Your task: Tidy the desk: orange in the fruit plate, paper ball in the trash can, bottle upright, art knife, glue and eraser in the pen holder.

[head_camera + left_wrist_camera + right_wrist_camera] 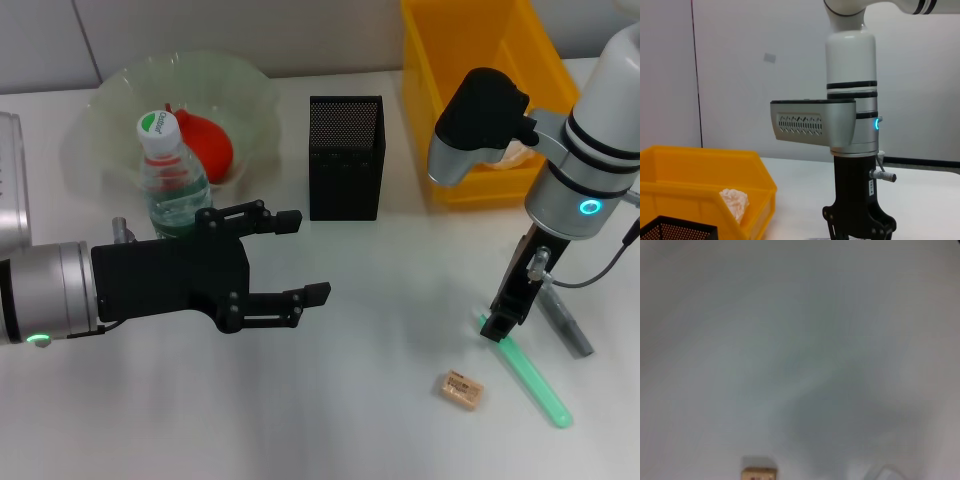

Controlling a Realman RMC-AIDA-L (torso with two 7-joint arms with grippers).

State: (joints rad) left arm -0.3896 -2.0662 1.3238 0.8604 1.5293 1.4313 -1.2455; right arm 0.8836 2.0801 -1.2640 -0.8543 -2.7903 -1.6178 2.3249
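Glue (535,378) flat on counter (350,420); right hand (495,325) down on its end, fingers' state unclear; left hand (290,260) apart, idle near bottle (170,180).

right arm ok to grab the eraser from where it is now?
Probably yes. The right gripper is down at the end of the green glue stick, and the eraser lies on the bare table just beside it, with nothing lying between them. The left gripper is well off to the other side.

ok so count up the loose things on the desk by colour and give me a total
Orange-red: 1, the orange
Green: 1, the glue stick
Grey: 1, the art knife
Tan: 1, the eraser
White: 1, the paper ball
Clear: 1, the bottle
Total: 6
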